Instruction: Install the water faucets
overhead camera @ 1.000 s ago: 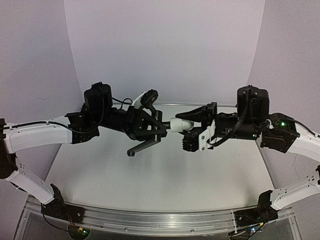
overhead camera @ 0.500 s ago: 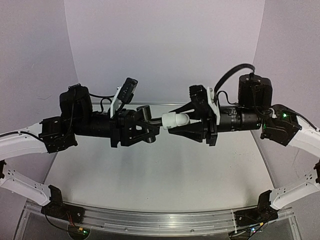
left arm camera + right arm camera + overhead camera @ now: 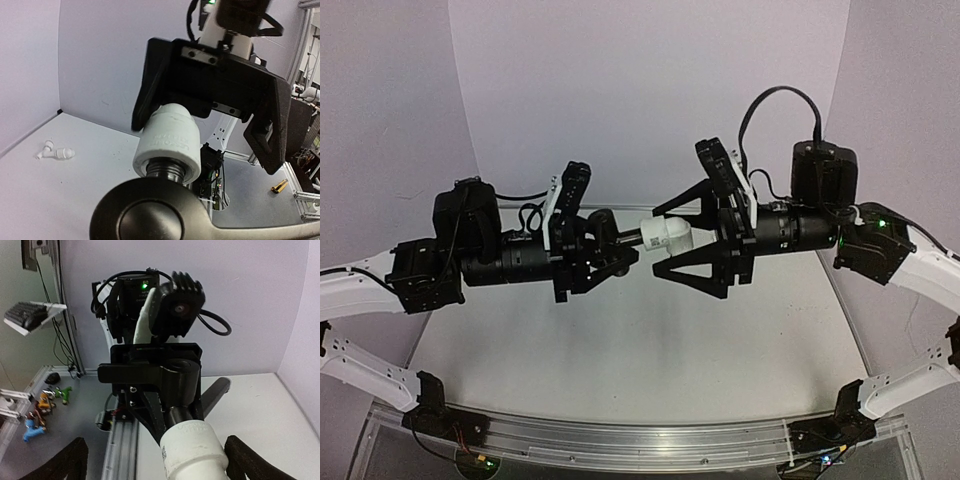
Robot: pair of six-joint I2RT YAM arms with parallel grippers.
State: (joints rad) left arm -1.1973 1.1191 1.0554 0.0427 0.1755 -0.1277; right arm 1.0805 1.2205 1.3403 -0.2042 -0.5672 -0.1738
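Pinching the faucet, left fingers face right fingers spread wide around white fitting.

Soft, even light with faint shadows; the faucet blurs close to the left wrist lens.

We see two arms, the left arm and the right arm, with white shells and black joints. A green light glows on the right one, at three o'clock in the top view. A black cable loops over its wrist. The right gripper is black, with angular fingers and small silver screws.
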